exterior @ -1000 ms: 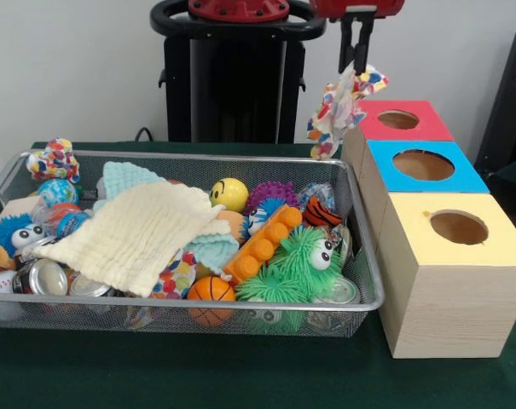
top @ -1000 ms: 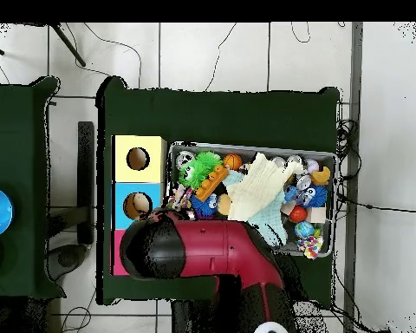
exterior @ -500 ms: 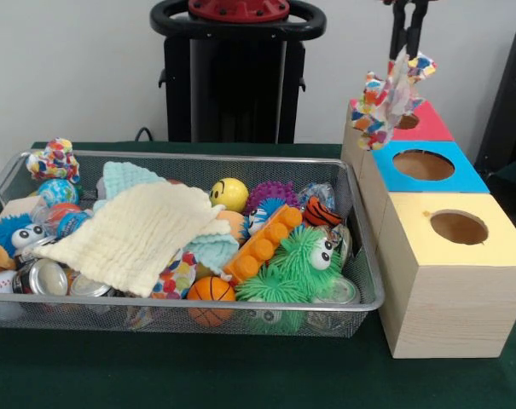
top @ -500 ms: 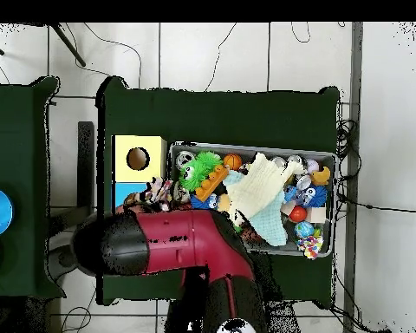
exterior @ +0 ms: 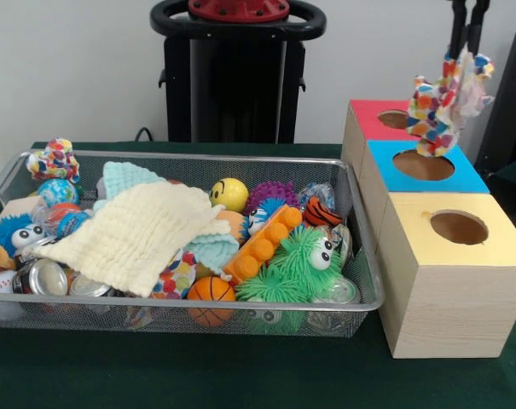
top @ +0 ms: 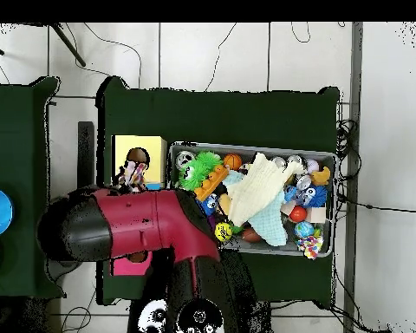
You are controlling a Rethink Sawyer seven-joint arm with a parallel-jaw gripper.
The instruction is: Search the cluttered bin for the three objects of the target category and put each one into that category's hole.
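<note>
My gripper [exterior: 465, 48] comes down at the top right of the front view, shut on a spotted cloth [exterior: 445, 104] that hangs in the air over the blue-topped box [exterior: 471, 179] and the red-topped box [exterior: 364, 119]. The yellow-topped box [exterior: 411, 226] with its round hole [exterior: 458, 227] stands nearer the camera, apart from the cloth. In the overhead view the held cloth [top: 133, 175] shows at the edge of the yellow box [top: 152, 146], close to its hole [top: 137, 158]. A second spotted cloth [exterior: 55, 159] lies in the far left corner of the wire bin [exterior: 198, 304]. A third [exterior: 176, 277] peeks out under the waffle cloth.
The bin holds a pale-yellow waffle cloth [exterior: 138, 234], a mint cloth [exterior: 125, 177], balls, cans, an orange brick [exterior: 262, 245] and a green furry toy [exterior: 296, 268]. The red arm [top: 133, 230] covers the blue and red boxes in the overhead view. The black pedestal [exterior: 236, 77] stands behind the bin.
My gripper has carried the spotted cloth rightwards in the front view, from above the bin's far right corner to above the blue and red boxes. Nothing in the bin has moved.
</note>
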